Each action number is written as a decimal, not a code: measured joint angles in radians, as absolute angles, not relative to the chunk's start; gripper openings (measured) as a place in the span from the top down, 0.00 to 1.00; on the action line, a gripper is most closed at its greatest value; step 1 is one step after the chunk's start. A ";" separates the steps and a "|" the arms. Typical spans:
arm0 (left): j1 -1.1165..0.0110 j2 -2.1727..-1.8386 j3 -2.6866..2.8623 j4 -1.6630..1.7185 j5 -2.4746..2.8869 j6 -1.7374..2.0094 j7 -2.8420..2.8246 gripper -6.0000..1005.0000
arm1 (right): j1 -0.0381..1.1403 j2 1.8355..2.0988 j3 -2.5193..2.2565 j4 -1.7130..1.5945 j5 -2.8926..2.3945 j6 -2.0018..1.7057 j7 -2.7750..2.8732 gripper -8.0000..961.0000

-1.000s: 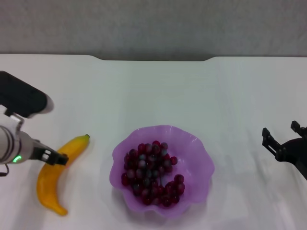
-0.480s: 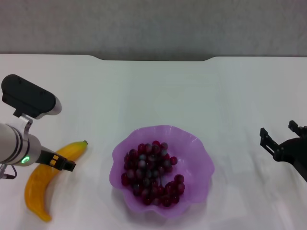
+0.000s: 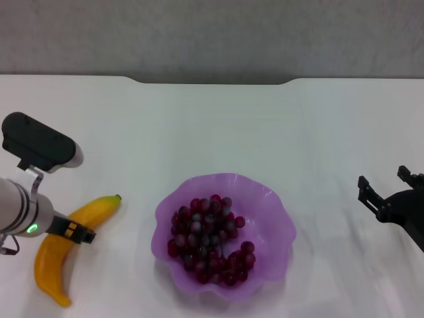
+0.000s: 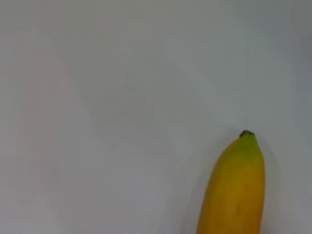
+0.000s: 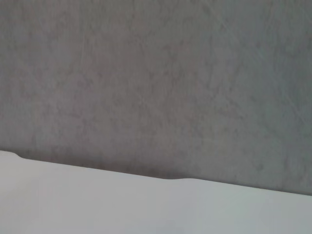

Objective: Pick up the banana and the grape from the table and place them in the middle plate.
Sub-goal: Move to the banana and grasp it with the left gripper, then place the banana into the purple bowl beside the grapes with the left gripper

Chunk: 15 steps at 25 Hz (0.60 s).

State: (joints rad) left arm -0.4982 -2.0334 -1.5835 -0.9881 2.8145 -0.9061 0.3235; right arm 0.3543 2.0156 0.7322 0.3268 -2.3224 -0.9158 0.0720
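The banana (image 3: 58,255) lies on the white table (image 3: 218,126) at the front left, its stem tip pointing toward the plate. Its tip end also shows in the left wrist view (image 4: 236,187). My left gripper (image 3: 78,232) sits across the banana's middle. The grape bunch (image 3: 209,238) lies inside the purple scalloped middle plate (image 3: 268,199) at the front centre. My right gripper (image 3: 387,195) is open and empty, low over the table at the far right, well apart from the plate.
The table's notched far edge (image 3: 212,82) meets a grey wall (image 3: 212,33); both also show in the right wrist view, the edge (image 5: 165,178) below the wall. Bare tabletop lies between the banana and the plate.
The banana has shifted left and toward the front edge, then stayed put. My left gripper has come down a little over it. The right gripper has barely moved.
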 joint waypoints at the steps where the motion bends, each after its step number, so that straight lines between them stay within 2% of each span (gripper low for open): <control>1: -0.500 -2.033 -1.585 -0.988 2.815 -0.903 0.322 0.16 | 0.355 2.016 0.732 0.327 -2.322 -0.916 0.072 0.12; 6: -0.504 -2.033 -1.606 -0.987 2.815 -0.895 0.317 0.28 | 0.355 2.016 0.730 0.327 -2.322 -0.916 0.072 0.12; 9: -0.503 -2.032 -1.623 -0.987 2.815 -0.894 0.317 0.48 | 0.355 2.016 0.730 0.327 -2.322 -0.916 0.072 0.12; 15: -0.502 -2.032 -1.623 -0.990 2.814 -0.893 0.316 0.52 | 0.356 2.016 0.730 0.328 -2.322 -0.916 0.072 0.12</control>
